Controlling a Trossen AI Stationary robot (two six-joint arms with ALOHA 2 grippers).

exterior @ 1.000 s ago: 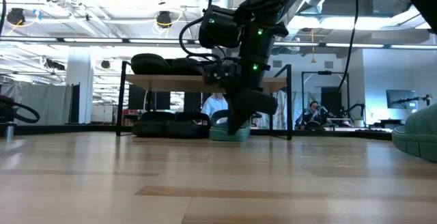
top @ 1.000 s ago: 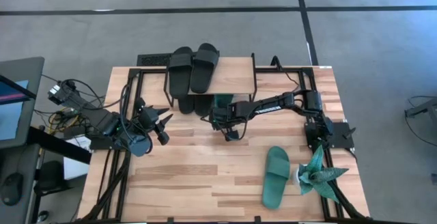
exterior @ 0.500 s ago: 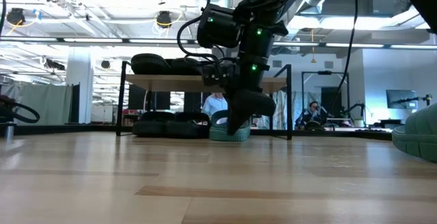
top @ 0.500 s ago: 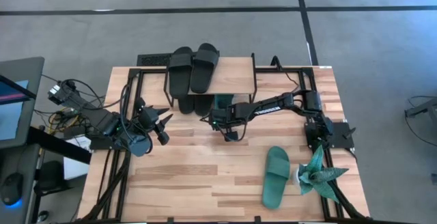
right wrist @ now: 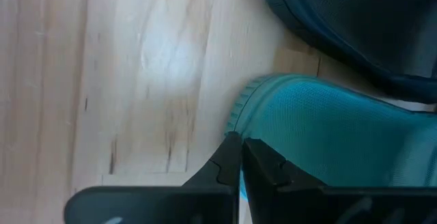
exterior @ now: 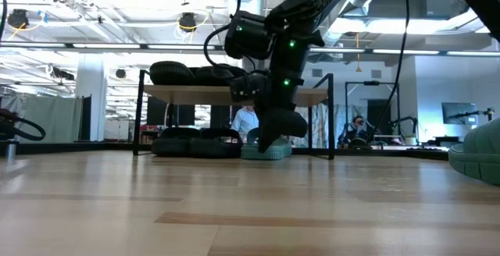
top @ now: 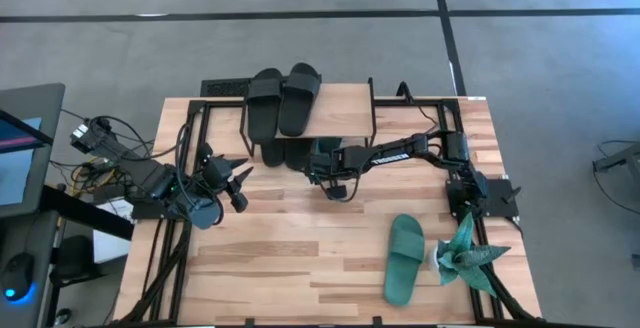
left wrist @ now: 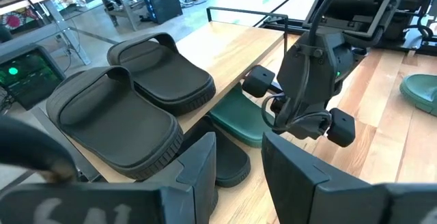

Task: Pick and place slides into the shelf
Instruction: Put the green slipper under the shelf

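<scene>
right gripper, shut empty, tips at heel of teal slide lying lengthwise under shelf, pointing inward.

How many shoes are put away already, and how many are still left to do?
Two black slides lie on top of the shelf, and two more black slides sit under it. The right gripper, shut, is at the heel of a teal slide lying partly under the shelf, so that one seems in progress. One teal slide waits on the table near the plant. The left gripper waits at the left.
</scene>
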